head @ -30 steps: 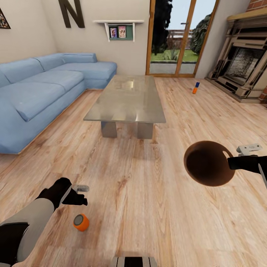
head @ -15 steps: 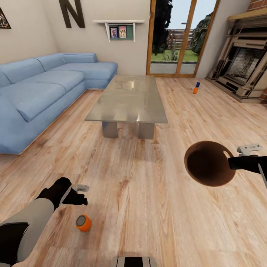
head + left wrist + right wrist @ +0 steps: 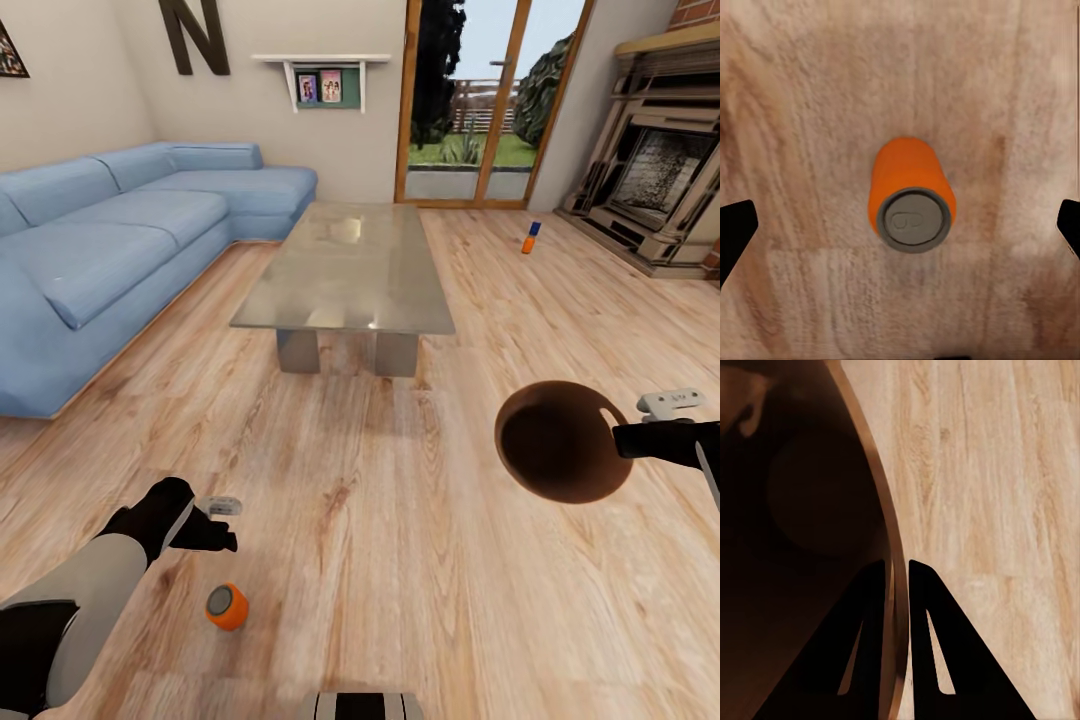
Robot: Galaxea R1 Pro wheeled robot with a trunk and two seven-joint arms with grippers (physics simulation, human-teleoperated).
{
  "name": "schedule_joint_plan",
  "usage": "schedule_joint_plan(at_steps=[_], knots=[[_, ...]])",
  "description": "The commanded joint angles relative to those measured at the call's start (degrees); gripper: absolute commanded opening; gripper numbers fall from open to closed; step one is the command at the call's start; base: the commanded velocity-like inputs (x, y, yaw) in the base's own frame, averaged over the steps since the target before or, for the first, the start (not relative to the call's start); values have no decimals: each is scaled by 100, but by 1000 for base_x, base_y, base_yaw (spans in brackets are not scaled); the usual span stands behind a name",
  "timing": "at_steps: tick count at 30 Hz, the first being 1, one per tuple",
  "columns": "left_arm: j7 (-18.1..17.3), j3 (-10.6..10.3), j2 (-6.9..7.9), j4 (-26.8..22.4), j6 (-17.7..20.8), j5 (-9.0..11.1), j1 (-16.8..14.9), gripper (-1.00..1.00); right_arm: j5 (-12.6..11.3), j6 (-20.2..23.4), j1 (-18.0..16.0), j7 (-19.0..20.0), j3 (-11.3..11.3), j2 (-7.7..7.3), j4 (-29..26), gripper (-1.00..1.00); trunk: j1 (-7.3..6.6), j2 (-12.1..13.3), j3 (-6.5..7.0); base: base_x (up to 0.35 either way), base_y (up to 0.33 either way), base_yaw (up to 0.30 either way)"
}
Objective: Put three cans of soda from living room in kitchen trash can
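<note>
Hovering wide open, left gripper [image 3: 900, 225] above orange can [image 3: 911, 199]; right gripper [image 3: 896, 574] clamping bin rim [image 3: 881, 502].

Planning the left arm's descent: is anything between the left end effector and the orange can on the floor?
Nothing visible. In the left wrist view the orange can stands upright on bare wood floor, centred between the open left end effector's fingertips, with no object in between.

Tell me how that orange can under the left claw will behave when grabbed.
The orange can stands upright on the wood floor, so a side nudge may tip it and it may roll. The open left claw faces smooth, probably slippery metal.
</note>
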Motion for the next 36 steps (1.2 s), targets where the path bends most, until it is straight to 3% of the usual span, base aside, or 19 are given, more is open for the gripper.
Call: schedule_joint_plan(at_steps=[1,8,31,36], knots=[[0,0,-1,0,-3,1,1,100,-9,1,-4,19,0,1,-1,-100,-1,0,1,150,-69,0],[0,2,-9,-1,-3,-1,1,100,-9,1,-4,19,1,-2,-1,-100,-1,0,1,47,-22,0],[0,-7,-18,-1,1,-6,1,100,-9,1,1,19,6,-2,-1,-100,59,-31,-509,1,-1,0],[0,-9,-19,-2,-1,-5,1,100,-7,1,-1,19,3,-6,-1,-100,59,-31,-509,0,0,0]])
